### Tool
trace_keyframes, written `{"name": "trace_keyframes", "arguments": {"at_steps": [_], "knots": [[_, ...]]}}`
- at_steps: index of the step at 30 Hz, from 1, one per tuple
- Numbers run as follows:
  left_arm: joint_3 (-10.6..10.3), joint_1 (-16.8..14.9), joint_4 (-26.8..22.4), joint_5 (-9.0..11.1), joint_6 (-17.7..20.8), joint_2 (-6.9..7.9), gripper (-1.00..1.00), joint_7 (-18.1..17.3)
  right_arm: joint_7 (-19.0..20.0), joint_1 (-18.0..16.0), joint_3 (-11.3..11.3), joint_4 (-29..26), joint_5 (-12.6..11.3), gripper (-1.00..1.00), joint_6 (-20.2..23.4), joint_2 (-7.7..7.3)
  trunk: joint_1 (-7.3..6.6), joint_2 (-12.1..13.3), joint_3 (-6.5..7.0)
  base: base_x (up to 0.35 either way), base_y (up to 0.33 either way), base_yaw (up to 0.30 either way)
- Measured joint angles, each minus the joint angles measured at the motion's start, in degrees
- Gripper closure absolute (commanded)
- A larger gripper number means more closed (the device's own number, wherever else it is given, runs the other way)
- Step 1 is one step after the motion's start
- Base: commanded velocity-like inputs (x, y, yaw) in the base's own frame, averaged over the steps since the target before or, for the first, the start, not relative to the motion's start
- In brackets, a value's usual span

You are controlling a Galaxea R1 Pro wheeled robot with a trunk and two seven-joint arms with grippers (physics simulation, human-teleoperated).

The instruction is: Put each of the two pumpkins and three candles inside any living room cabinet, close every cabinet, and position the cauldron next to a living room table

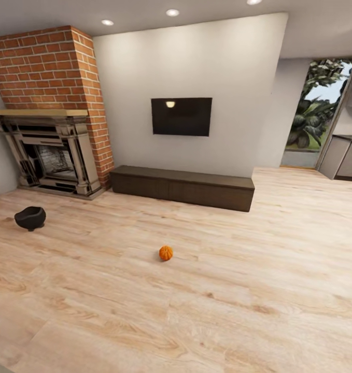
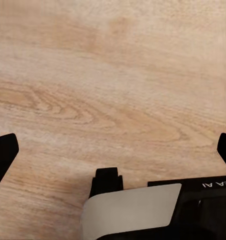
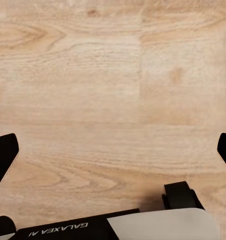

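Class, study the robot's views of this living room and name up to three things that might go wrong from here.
1. The pumpkin is round and lies loose on the bare floor; a clumsy grasp might send it rolling.
2. The cabinet has flat fronts with no visible handles, so opening it may be awkward.
3. The cauldron stands upright near the fireplace; no table or candles are in view, so searching could cost time.

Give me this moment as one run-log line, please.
pumpkin: on floor | cauldron: near fireplace | cabinet: closed | both grippers: open, empty
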Motion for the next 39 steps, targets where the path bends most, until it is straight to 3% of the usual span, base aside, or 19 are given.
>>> {"name": "trace_keyframes", "arguments": {"at_steps": [14, 27, 39], "knots": [[-0.1, 0.0, 2.0, -0.1, -2.9, 0.00, -1.00, 0.0, 0.0, 0.0, 0.2, 0.0, -0.1, -1.00, -0.6, 0.09, 0.00, 0.0, -0.04, 0.313, -0.092, -0.006], [-0.1, 0.0, 2.1, -0.1, -3.0, 0.00, -1.00, 0.0, 0.1, 0.0, 0.0, 0.0, -0.1, -1.00, -0.6, 0.09, 0.00, 0.0, -0.05, 0.313, -0.105, -0.230], [-0.1, 0.0, 2.7, 0.1, -5.7, 0.01, -1.00, 0.0, -0.3, 0.0, 0.0, 0.0, -0.1, -1.00, 0.3, 0.08, 0.00, 0.0, -0.06, 0.313, -0.111, -0.025]]}}
